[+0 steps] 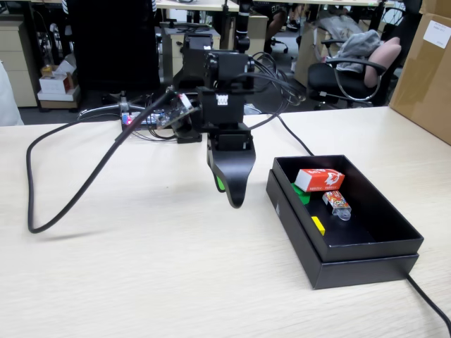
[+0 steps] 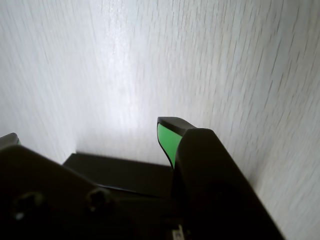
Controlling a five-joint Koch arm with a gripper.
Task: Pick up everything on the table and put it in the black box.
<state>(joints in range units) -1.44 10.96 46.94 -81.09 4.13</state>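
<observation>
Gripper hangs over bare table, just left of the black box in the fixed view; its jaws lie one behind the other there, and the wrist view shows only one green-padded fingertip, so you cannot tell how far apart they stand; nothing visible between them.

Contents of the box, fixed view: red carton at the far end; green cube beside it at the left wall; yellow cube nearer the camera; a small orange-patterned packet between. No loose item shows on the table; your task looks close to done.

Risks from here:
- the tip hangs low and near the box's left wall; a sideways swing toward the box could catch the rim and shove or tip it, spilling the cubes;
- the slack black cable loops across the table on the left; a wide sweep could snag it;
- if the jaws do grip something unseen, you may drop it short of the box.
</observation>
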